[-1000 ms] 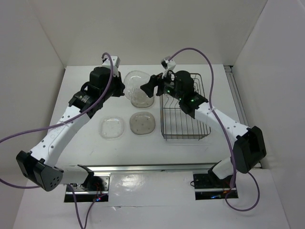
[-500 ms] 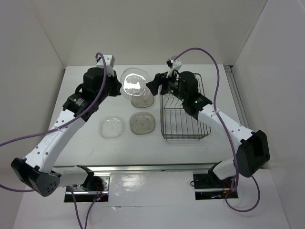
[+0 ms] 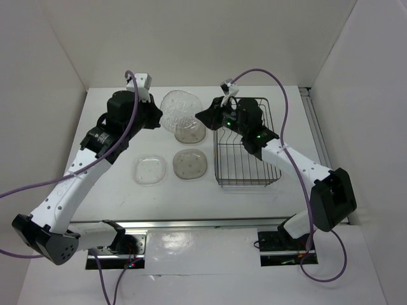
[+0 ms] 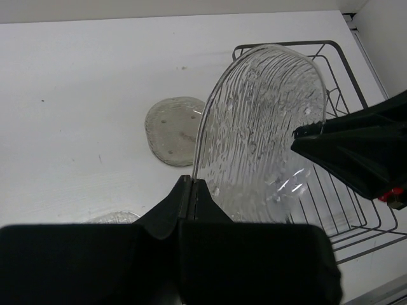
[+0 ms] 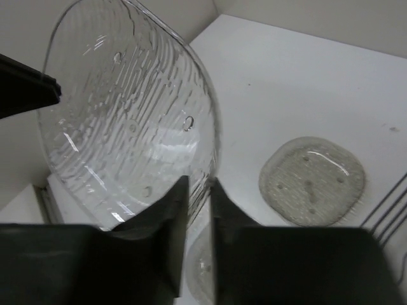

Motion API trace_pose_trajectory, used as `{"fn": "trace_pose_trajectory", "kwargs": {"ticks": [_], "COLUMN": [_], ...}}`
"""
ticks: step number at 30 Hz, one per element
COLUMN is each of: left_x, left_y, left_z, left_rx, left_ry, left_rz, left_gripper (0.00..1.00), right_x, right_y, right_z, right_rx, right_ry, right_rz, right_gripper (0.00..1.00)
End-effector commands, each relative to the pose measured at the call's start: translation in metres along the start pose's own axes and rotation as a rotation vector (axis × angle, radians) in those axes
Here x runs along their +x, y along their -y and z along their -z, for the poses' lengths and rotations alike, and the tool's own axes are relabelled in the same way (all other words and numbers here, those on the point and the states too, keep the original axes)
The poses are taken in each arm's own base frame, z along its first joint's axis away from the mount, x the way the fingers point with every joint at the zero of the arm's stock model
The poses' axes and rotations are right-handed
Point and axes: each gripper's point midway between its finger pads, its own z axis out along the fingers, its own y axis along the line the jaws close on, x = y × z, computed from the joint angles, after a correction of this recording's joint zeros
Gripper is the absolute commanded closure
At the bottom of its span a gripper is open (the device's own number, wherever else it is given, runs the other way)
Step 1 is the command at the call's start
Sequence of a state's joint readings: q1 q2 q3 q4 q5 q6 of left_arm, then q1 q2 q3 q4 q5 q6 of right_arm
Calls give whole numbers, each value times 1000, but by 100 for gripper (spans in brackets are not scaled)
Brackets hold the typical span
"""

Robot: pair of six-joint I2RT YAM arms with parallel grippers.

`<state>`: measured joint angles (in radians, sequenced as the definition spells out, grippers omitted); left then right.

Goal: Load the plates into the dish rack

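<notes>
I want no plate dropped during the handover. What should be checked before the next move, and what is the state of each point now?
1. The left hand pinches the rim of the raised clear plate: ok.
2. The right hand has one finger on each side of the opposite rim: ok.
3. The right hand is fully clamped on that rim: cannot tell, as a slim gap shows beside it.
4. The plate stands on edge, lifted off the table: ok.
5. The visible slots of the dish rack are free: ok, though the right arm hides the far part.
</notes>
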<state>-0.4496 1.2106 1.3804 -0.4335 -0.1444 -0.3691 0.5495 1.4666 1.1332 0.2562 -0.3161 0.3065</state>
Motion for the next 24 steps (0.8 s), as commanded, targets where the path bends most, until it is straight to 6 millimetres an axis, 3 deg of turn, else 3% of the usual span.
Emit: {"fn": "trace_pose_trajectory", "kwargs": {"ticks": [1, 4, 5, 11, 12, 13, 14, 15, 17, 18, 19, 21, 22, 23, 24], "left_x": [-24, -17, -17, -14, -11, -10, -10, -12, -10, -16, -16, -13, -18, -19, -14], "left_y": [10, 9, 9, 11, 11, 8, 6, 2, -1, -6, -9, -17, -19, -21, -29], "left_z": [5, 0, 0, -5, -9, -9, -9, -6, -6, -2, 2, 3, 8, 10, 11], "left_rx": [55, 61, 61, 84, 81, 65, 53, 29, 14, -13, -30, -75, -89, -104, -148], "left_ry": [87, 64, 64, 56, 46, 41, 44, 52, 47, 71, 75, 64, 79, 81, 63], "left_rz": [24, 24, 24, 54, 54, 66, 66, 76, 76, 78, 79, 77, 92, 92, 99], "left_gripper": [100, 100, 100, 100, 86, 64, 12, 0, 0, 0, 0, 0, 0, 0, 0], "right_x": [-8, -17, -9, -24, -31, -24, -33, -41, -37, -53, -48, -60, -67, -62, -71], "right_y": [-7, -9, -7, -10, -3, 6, 11, 28, 49, 61, 67, 83, 93, 103, 111], "right_z": [-2, 1, 1, 14, 17, 16, 19, 24, 31, 39, 46, 58, 70, 80, 94], "right_rx": [-54, -65, -61, -79, -29, 20, 62, 171, 299, 392, 461, 577, 679, 753, 857], "right_ry": [49, 75, 62, 141, 167, 149, 165, 199, 172, 218, 193, 208, 234, 207, 231], "right_rz": [-10, -20, -47, -108, -112, -127, -120, -130, -116, -104, -98, -61, -49, -37, -21], "right_gripper": [87, 92, 100, 100, 100, 100, 100, 100, 100, 100, 100, 100, 100, 100, 100]}}
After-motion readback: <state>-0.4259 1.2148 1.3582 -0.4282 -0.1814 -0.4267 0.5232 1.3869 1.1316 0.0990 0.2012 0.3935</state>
